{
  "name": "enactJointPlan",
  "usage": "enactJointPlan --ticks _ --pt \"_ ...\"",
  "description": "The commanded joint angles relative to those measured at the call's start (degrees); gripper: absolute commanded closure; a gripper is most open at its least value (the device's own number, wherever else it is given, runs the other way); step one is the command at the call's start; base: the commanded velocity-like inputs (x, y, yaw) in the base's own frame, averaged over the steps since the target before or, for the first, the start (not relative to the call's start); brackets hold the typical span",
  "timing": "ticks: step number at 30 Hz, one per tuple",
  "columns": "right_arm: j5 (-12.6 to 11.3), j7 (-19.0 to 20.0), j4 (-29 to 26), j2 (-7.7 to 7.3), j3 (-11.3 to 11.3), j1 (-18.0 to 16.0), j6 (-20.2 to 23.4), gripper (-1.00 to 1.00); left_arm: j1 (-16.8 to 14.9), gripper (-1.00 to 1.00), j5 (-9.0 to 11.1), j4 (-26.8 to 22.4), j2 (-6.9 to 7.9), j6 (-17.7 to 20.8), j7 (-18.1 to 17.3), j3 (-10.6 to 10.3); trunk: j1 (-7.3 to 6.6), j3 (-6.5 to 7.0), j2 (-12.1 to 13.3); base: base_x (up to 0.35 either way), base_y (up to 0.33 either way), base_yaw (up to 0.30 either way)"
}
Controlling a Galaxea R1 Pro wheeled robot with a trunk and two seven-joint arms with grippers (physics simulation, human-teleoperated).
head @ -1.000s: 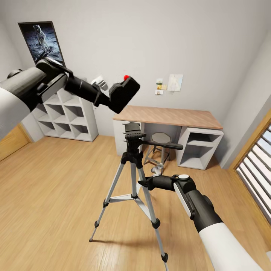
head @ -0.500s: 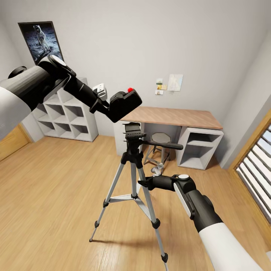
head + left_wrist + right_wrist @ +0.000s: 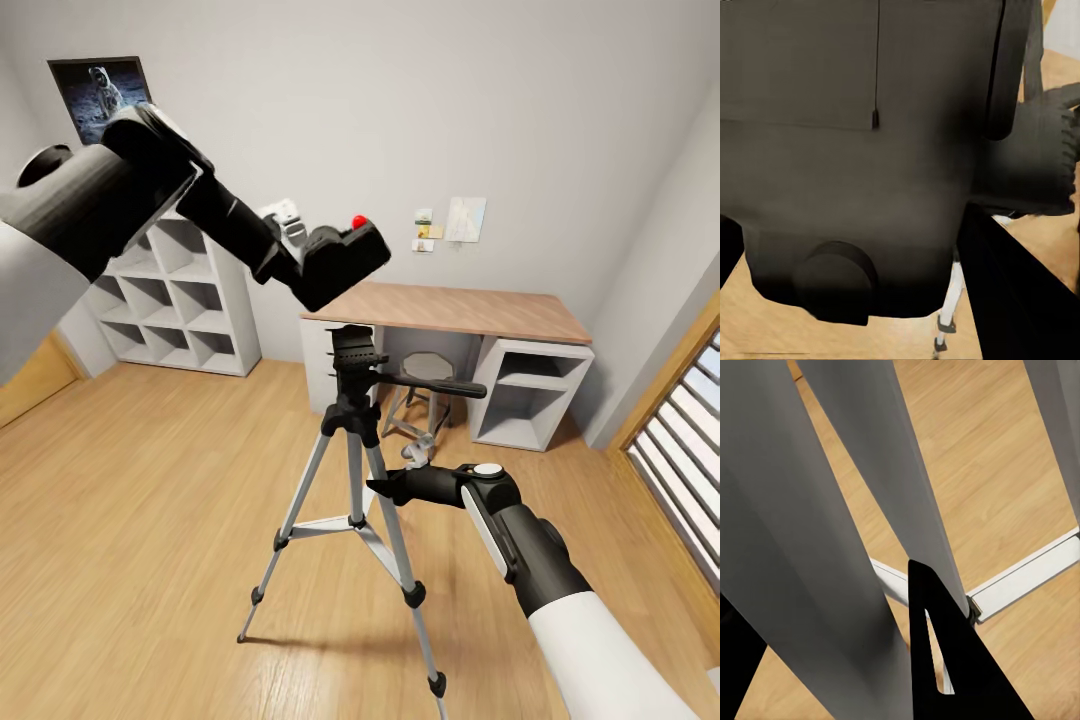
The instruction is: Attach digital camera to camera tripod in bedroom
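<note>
My left gripper [image 3: 312,262] is shut on the black digital camera [image 3: 347,260], whose red button [image 3: 358,221] faces up. I hold it in the air just above the black head [image 3: 357,352] of the camera tripod [image 3: 352,440], with a small gap between them. In the left wrist view the digital camera's body [image 3: 870,142] is very close, with a tripod leg [image 3: 949,300] below it. My right gripper [image 3: 384,488] sits high on a silver tripod leg [image 3: 810,570], one black finger [image 3: 945,660] on each side. The pan handle [image 3: 440,386] points right.
A wood-topped desk [image 3: 450,310] with a stool [image 3: 425,385] under it stands behind the tripod. White cube shelves [image 3: 175,300] and a poster [image 3: 95,90] are at the back left. A slatted window [image 3: 685,440] lines the right wall. Bare plank floor [image 3: 150,520] lies to the left.
My left arm has carried the digital camera to the right, to a spot more directly over the tripod head. The right arm and the tripod have stayed put.
</note>
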Motion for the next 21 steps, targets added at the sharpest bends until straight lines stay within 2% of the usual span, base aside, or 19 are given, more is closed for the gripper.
enactJointPlan --ticks 1,3,4,5,7,14,16,19,20,21 --pt "0.44 0.21 -0.03 0.03 -0.03 -0.07 0.17 1.0 -0.13 1.0 -1.82 -0.77 -0.42 1.89 -0.13 -0.26 0.04 -0.13 -0.12 0.0 0.0 0.0" --pt "0.44 0.21 -0.03 0.03 -0.03 -0.08 0.18 1.0 -0.13 1.0 -5.88 -2.38 -1.33 4.47 -0.2 -0.23 0.04 -0.13 -0.12 0.0 0.0 0.0" --pt "0.44 0.21 -0.03 0.03 -0.03 -0.06 0.17 1.0 -0.13 1.0 -8.71 -3.53 -1.69 5.62 -0.32 -0.21 0.04 -0.13 -0.12 0.0 0.0 0.0" --pt "0.44 0.21 -0.03 0.03 -0.03 -0.07 0.17 1.0 -0.13 1.0 -10.31 -4.21 -1.83 6.08 -0.42 -0.2 0.04 -0.13 -0.12 0.0 0.0 0.0" --pt "0.44 0.21 -0.03 0.03 -0.03 -0.07 0.16 1.0 -0.13 1.0 -12.01 -4.92 -1.98 6.56 -0.74 -0.19 0.04 -0.13 -0.12 0.0 0.0 0.0" --pt "0.44 0.21 -0.03 0.03 -0.03 -0.07 0.16 1.0 -0.13 1.0 -14.73 -8.6 -1.69 10.04 -3.11 -0.25 0.04 -0.13 -0.12 0.0 0.0 0.0" --pt "0.4 0.21 -0.03 0.03 -0.03 -0.05 0.12 1.0 -0.18 1.0 -16.45 -10.39 -1.36 10.98 -3.83 -0.26 0.04 -0.13 -0.12 0.0 0.0 0.0" --pt "0.37 0.21 -0.03 0.03 -0.03 -0.07 0.11 1.0 -0.23 1.0 -17.04 -11.04 -1.26 11.3 -4.16 -0.25 0.04 -0.13 -0.12 0.0 0.0 0.0" --pt "0.36 0.21 -0.03 0.03 -0.03 -0.08 0.1 1.0 -0.4 1.0 -16.75 -11.33 -1.38 11.44 -7.29 -0.2 0.04 -0.13 -0.12 0.0 0.0 0.0" --pt "0.36 0.21 -0.03 0.03 -0.03 -0.07 0.1 1.0 -0.42 1.0 -16.71 -11.27 -1.4 11.44 -7.84 -0.22 0.04 -0.13 -0.12 0.0 0.0 0.0"
